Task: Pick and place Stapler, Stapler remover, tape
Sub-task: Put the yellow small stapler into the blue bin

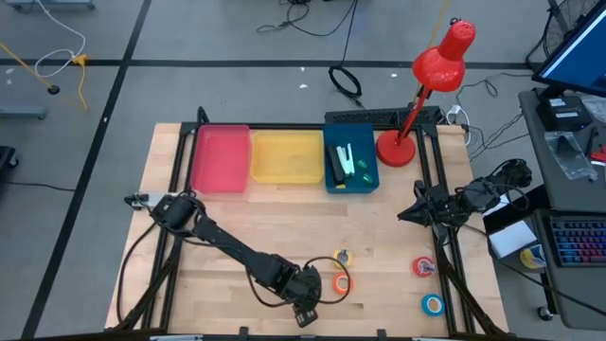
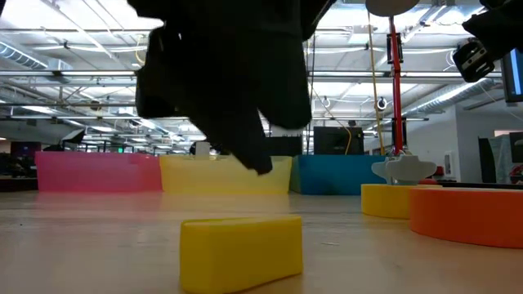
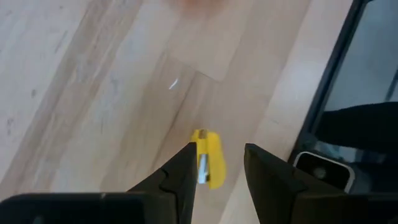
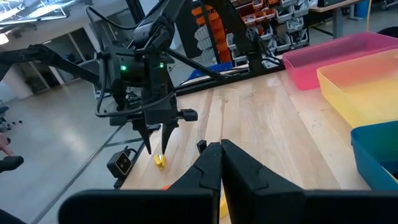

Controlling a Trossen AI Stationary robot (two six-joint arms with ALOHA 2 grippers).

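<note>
A small yellow stapler remover (image 3: 209,159) lies flat on the wood table near its front edge, also seen in the low view (image 2: 241,250) and the right wrist view (image 4: 160,161). My left gripper (image 3: 219,149) hangs just above it, open and slanting down, one finger on either side and clear of it. The gripper (image 1: 305,311) hides it in the high view. Tape rolls lie on the table: yellow (image 1: 342,257), orange (image 1: 341,282), red (image 1: 423,267) and blue (image 1: 433,305). My right gripper (image 4: 221,148) waits shut at the table's right side (image 1: 405,213).
Pink (image 1: 221,157), yellow (image 1: 286,156) and blue (image 1: 352,180) bins stand in a row at the far edge; the blue one holds a few small things. A red desk lamp (image 1: 398,148) stands right of them. Black frame rails run along both table sides.
</note>
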